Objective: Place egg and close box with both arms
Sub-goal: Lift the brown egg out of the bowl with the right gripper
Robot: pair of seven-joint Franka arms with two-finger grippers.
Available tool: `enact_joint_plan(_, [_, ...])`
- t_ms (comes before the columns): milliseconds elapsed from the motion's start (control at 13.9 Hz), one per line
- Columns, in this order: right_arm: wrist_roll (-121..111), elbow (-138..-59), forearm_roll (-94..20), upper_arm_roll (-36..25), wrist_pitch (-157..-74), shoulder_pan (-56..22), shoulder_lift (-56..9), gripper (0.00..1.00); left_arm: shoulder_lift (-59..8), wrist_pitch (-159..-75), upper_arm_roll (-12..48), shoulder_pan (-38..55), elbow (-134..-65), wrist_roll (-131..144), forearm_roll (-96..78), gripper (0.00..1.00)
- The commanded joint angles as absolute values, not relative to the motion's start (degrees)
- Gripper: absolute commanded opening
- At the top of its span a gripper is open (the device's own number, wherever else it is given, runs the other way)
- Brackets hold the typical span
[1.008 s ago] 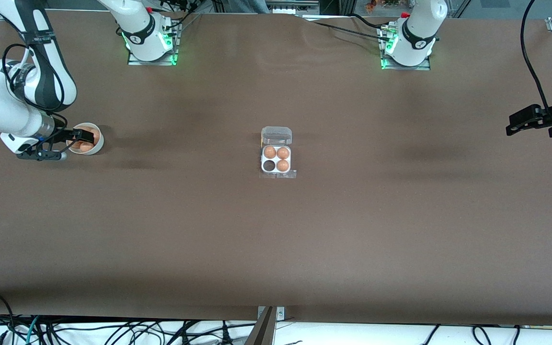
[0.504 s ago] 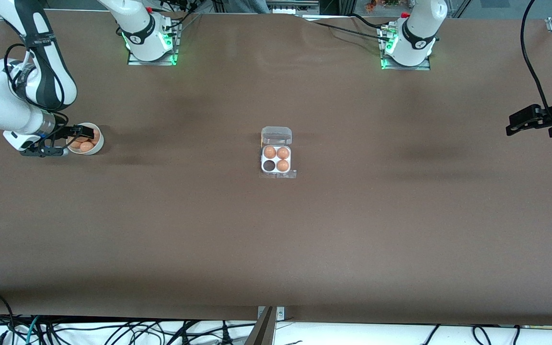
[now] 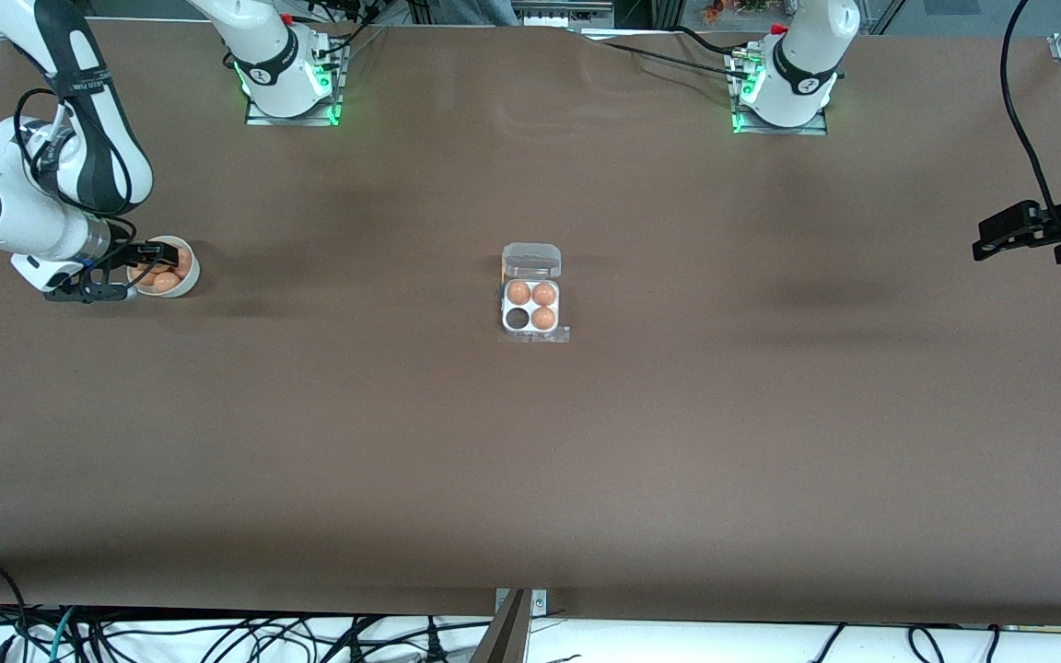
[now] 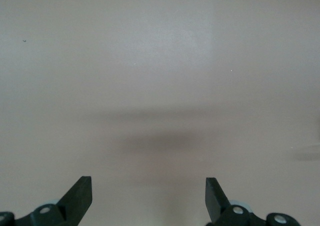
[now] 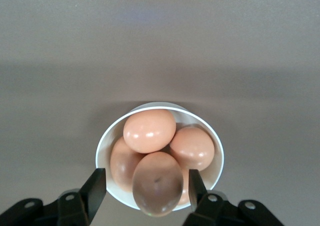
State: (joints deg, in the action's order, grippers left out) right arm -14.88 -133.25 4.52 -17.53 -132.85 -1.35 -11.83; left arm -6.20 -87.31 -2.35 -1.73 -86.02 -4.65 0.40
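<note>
Hiding bowl [image 3: 182, 279] rim: right tool [image 3: 159, 259].

The right gripper [image 5: 145, 186] had its fingers [image 5: 95, 186] spread wide; the left gripper [image 4: 148, 196] waited, fingers apart.

Orange-brown egg [image 5: 157, 185] atop bowl pile; clear box [image 3: 531, 293] mid-table, lid open, one cell empty
</note>
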Motion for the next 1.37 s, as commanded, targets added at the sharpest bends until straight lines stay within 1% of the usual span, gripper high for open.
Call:
enact_joint_plan(0, [-15.8,-133.9,5.5,-17.8,-134.3,-1.1,-11.7,0.73,-6.5,-86.2,-2.2,-2.0,-84.8,-4.7,0.0,1.00])
enact_joint_plan(72, [-15.8,-133.9,5.5,-17.8,-134.3,-1.1,-11.9,0.71,-6.5,-86.2,-2.2,-2.0,-84.8,-4.6,0.0,1.00])
enact_joint_plan(144, [-15.8,-133.9,5.5,-18.0,-134.3,-1.1,-11.9,0.66,-6.6,-86.1,-2.2,-2.0,-84.8,-4.5,0.0,1.00])
enact_joint_plan(432, [-16.2,-133.9,5.5,-18.4,-133.7,-1.1,-12.0,0.61,-6.5,-86.1,-2.2,-1.9,-84.8,-4.4,0.0,1.00])
enact_joint_plan(576, [-17.5,-133.9,5.5,-19.0,-133.7,-1.1,-12.3,0.54,-6.5,-86.2,-2.2,-1.9,-84.8,-4.5,0.0,1.00])
enact_joint_plan(864, [-17.5,-133.9,5.5,-19.0,-133.6,-1.1,-12.6,0.46,-6.5,-86.1,-2.2,-1.9,-84.8,-4.4,0.0,1.00])
enact_joint_plan(936, [-17.5,-133.9,5.5,-18.9,-133.4,-1.1,-12.7,0.42,-6.5,-86.1,-2.2,-1.9,-84.8,-4.4,0.0,1.00])
enact_joint_plan(1296, [-16.5,-131.8,5.5,-18.6,-129.3,-1.6,-12.5,0.38,-6.5,-86.1,-2.2,-1.9,-84.8,-4.3,0.0,1.00])
